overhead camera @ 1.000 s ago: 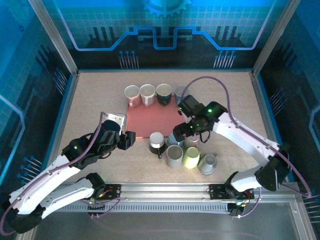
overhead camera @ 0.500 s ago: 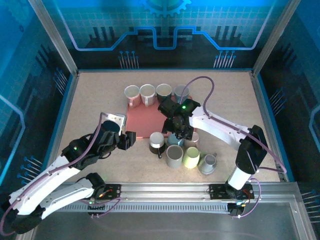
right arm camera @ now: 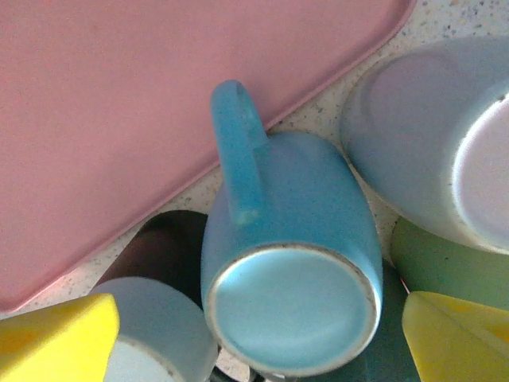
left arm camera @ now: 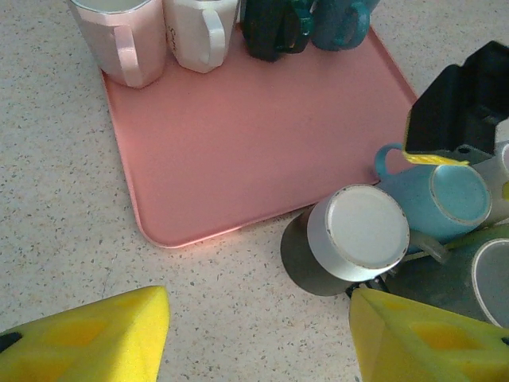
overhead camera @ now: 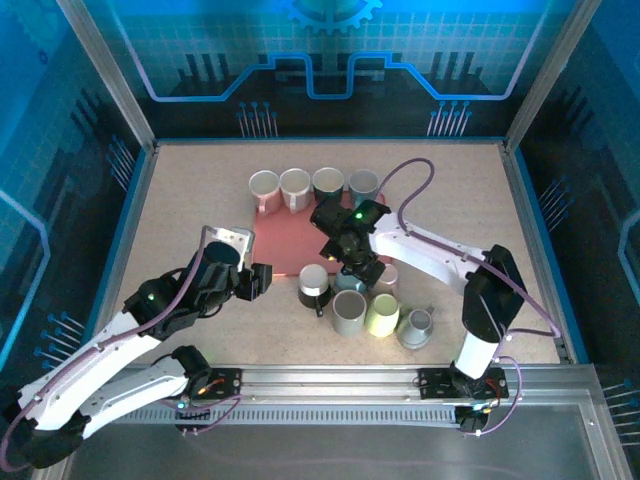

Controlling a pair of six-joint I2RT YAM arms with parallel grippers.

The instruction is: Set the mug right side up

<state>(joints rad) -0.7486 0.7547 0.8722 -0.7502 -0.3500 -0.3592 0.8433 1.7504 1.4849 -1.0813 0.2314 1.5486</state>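
Speckled table point(overhead camera: 190, 200). Pink tray point(overhead camera: 290, 245) lies flat mid-table. Four mugs in row along tray's far edge, mouths up, side by side: pink mug point(overhead camera: 264, 188), white mug point(overhead camera: 295, 185), dark mug point(overhead camera: 328, 184), teal mug point(overhead camera: 363, 184). Grey mug point(overhead camera: 349, 312) and green mug point(overhead camera: 383, 314) stand off tray, toward table's near edge.

A robot test cell (a lab, plainly): aluminium frame point(overhead camera: 106, 75), blue printed walls point(overhead camera: 330, 60).

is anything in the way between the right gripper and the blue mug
Nothing visible: the right gripper is open directly over the base-up blue mug, fingers either side. Neighbours crowd it, though: a dark mug on one side, a pale mug on the other.
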